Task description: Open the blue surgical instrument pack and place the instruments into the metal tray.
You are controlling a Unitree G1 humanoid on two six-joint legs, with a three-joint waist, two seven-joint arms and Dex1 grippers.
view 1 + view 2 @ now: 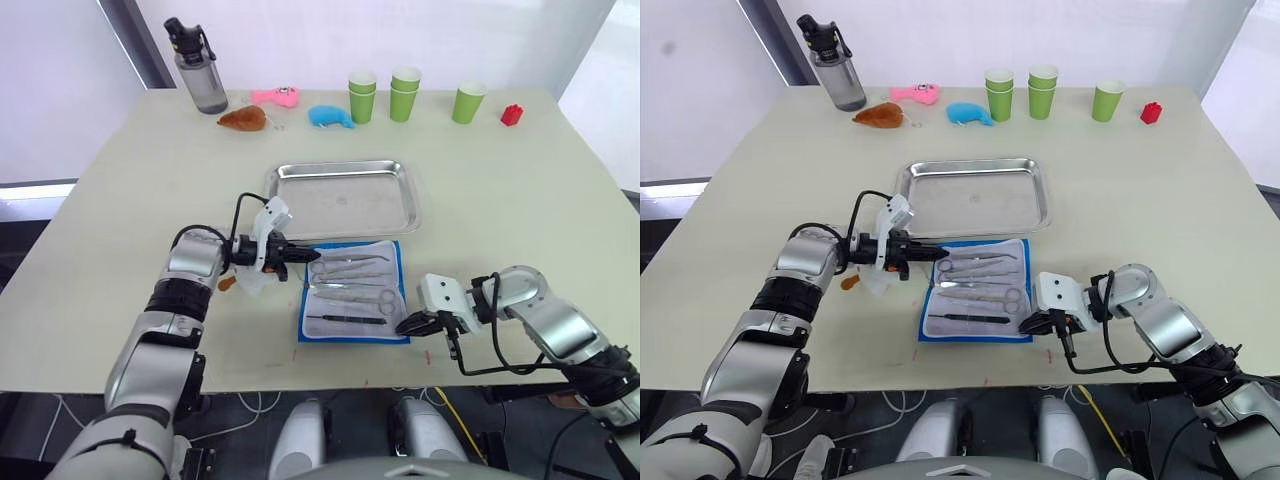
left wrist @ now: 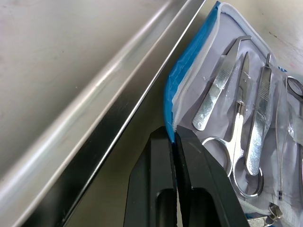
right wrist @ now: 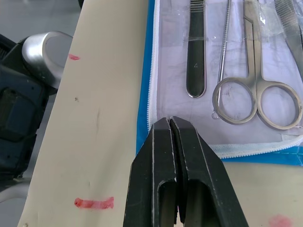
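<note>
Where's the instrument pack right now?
In the left eye view, the pack lies open on the table, just in front of the tray, between the left gripper and right gripper.

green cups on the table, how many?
5, unless more are nested unseen. All stand along the table's far edge: a stack of two, beside it to the right another stack of two, then a single cup left of the red block.

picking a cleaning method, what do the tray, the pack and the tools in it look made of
Metal tray: looks like stainless steel, matte scuffed bottom, shinier rim.
Blue surgical instrument pack: seemingly fabric, pale lining, zip edge.
Instruments: polished silver metal, one dark.
</note>
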